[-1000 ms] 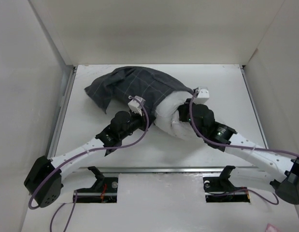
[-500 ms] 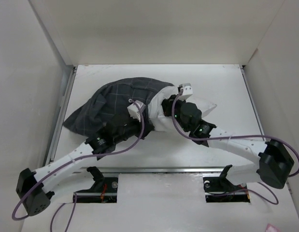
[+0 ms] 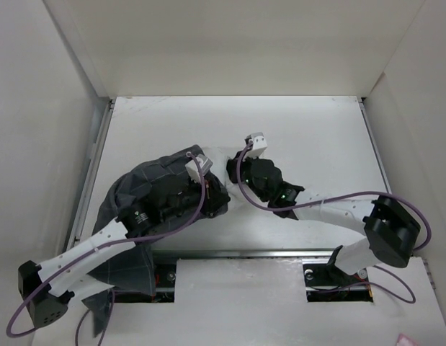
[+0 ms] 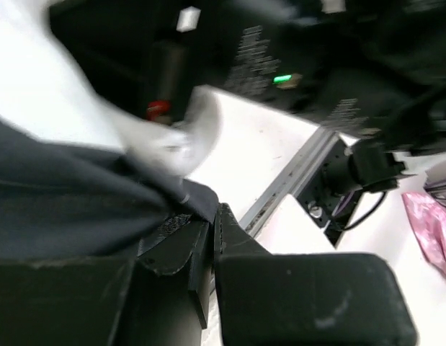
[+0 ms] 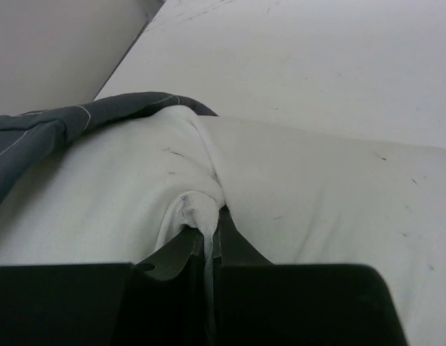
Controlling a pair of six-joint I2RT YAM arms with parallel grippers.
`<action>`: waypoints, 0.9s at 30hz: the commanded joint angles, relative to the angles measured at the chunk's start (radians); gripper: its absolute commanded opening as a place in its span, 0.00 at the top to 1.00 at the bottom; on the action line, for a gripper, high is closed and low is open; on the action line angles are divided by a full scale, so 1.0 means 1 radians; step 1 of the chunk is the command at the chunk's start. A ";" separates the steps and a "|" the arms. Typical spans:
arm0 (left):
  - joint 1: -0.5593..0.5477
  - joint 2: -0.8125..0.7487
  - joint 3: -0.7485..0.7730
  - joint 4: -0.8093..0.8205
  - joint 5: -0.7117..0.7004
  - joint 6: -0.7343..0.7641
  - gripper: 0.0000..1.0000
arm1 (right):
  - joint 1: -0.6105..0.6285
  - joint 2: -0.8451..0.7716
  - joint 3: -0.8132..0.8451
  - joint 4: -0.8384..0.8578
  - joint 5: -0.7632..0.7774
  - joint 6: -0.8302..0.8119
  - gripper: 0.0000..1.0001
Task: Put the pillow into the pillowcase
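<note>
Fabric of the limp dark grey-navy pillowcase (image 3: pixel 136 194) with thin light grid lines spills over the near left edge of the white table (image 3: pixel 316 130), its cloth clenched in the left gripper (image 4: pixel 215 216). Just beyond, the right gripper (image 5: pixel 208 241) pinches a fold of the plump white fabric pillow (image 5: pixel 122 194), which bulges at its fingertips, the case's rim lapping over it.

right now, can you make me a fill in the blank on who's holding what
The right fingers are shut on the ____. The left fingers are shut on the ____. Over the table edge, by the left arm's base, hangs the ____.
Missing words: pillow; pillowcase; pillowcase.
</note>
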 commanded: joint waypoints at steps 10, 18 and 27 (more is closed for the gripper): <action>0.087 0.268 0.298 0.220 -0.224 0.089 1.00 | 0.030 -0.169 0.179 -0.154 0.492 -0.231 1.00; 0.263 0.607 0.826 0.252 0.137 0.132 1.00 | 0.006 -0.269 0.351 -0.091 0.689 -0.398 1.00; 0.340 0.441 0.427 0.312 0.184 0.002 1.00 | 0.006 -0.358 0.172 -0.174 -0.115 -0.286 1.00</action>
